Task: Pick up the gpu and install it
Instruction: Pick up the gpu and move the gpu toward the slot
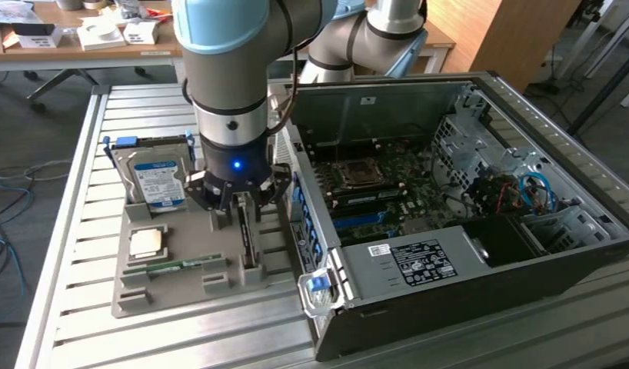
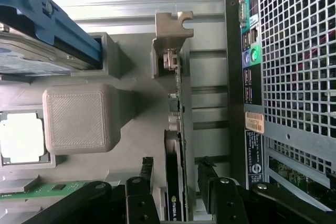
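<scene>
You have the end effector [image 1: 240, 209] [image 2: 177, 163] directly over the gpu [image 1: 250, 246] [image 2: 176, 129], jaws wide. One black finger [image 2: 147, 174] stands on each side of the card with a gap at both, so nothing is gripped. The gpu is a thin, flat card standing on its long edge in a slot of the grey tray [image 1: 140, 292] [image 2: 126, 56]. Its notched metal bracket [image 2: 173, 30] is at the end away from the fingers.

The tray is moulded plastic with a fine ribbed surface and blocky, rounded posts. It also holds a silver hard drive [image 1: 158, 181] with a blue label, a square processor [image 1: 148, 244] and a narrow green memory stick [image 1: 176, 265].

The tray sits on a slatted metal desk [image 1: 99, 192]. Just beside it is the open computer case [image 1: 479, 254], whose perforated steel rear panel [image 2: 299, 51] is close to the card.
</scene>
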